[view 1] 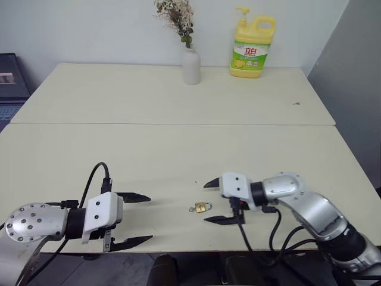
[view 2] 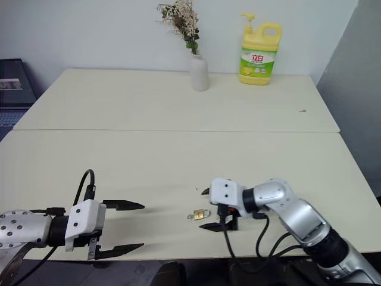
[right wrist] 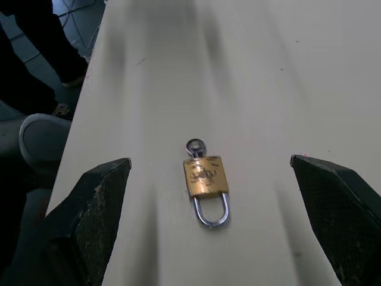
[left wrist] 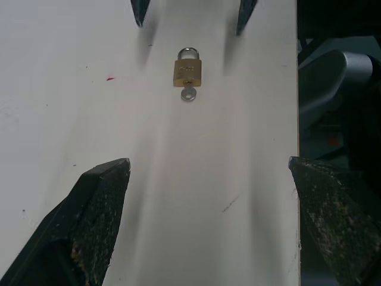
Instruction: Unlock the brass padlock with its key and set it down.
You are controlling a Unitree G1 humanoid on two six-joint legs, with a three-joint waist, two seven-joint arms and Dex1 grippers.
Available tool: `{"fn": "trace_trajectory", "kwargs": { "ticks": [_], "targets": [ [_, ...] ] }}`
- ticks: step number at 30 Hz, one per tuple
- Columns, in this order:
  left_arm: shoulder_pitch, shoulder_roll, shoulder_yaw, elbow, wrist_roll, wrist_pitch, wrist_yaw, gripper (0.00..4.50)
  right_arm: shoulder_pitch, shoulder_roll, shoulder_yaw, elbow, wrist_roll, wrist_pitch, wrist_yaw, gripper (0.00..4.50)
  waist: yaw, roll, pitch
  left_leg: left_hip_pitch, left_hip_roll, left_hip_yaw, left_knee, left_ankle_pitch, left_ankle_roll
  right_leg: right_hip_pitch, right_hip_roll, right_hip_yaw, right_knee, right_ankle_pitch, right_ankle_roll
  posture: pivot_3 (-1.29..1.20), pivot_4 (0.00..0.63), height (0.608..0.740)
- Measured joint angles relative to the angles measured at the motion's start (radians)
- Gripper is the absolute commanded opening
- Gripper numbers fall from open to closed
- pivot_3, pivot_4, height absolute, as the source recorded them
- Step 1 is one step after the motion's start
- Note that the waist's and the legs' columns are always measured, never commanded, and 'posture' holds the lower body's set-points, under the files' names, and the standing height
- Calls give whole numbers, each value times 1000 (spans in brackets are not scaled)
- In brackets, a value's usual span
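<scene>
From the head, the padlock lies flat near the front edge of the pale tabletop, held by nothing. The right gripper sits just beside it, fingers spread wide, one tip beyond the lock and one nearer the edge. The left gripper hovers well apart to the left, its fingers also spread, pointing toward the lock. At the far end stand a white vase of dried flowers and a yellow bottle.

From the left wrist, the lock lies ahead between the two parted black fingers, shackle pointing away, with the key stuck in its near end. The other gripper's fingertips flank it beyond.

From the right wrist, the lock rests between open fingers, shackle toward the camera, key ring at the far end
</scene>
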State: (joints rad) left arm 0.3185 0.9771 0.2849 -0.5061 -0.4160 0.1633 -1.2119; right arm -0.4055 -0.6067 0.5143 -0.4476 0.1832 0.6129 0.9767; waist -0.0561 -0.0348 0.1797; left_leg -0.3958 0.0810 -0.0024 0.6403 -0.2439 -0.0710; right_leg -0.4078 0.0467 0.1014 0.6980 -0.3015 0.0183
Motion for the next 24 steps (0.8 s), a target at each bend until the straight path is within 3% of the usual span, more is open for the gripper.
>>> {"fn": "trace_trajectory", "kwargs": {
  "ticks": [8, 16, 19, 24],
  "targets": [
    [-23, 0, -3, 14, 2, -20, -12, 4480, -8, 80, 85, 87, -84, 29, -62, 4500, 0, 0, 0, -1, 0, 0, 2, 0, 0, -1, 0, -1, 1, 0, 0, 0, 150, 740],
    [-19, 0, -5, 49, 18, -62, -30, 4480, -11, 93, 88, 105, -102, 20, -66, 4500, 0, 0, 0, -1, 0, 0, 2, 0, 0, -1, 0, -1, 1, 0, 0, 0, 150, 740],
    [-23, 0, -8, 60, 29, -71, -38, 4500, -25, 107, 85, 129, -105, 21, -75, 3604, -1, 0, 0, -1, 0, 0, 2, 0, 0, -1, 0, -1, 1, 0, 0, 0, 150, 740],
    [-28, 0, -12, 71, 35, -83, -42, 4500, -39, 109, 83, 141, -104, 33, -79, 1721, -1, 0, 0, -1, 0, 0, 2, 0, 0, -1, 0, 0, 1, 0, 0, 0, 150, 740]
  ]
}}
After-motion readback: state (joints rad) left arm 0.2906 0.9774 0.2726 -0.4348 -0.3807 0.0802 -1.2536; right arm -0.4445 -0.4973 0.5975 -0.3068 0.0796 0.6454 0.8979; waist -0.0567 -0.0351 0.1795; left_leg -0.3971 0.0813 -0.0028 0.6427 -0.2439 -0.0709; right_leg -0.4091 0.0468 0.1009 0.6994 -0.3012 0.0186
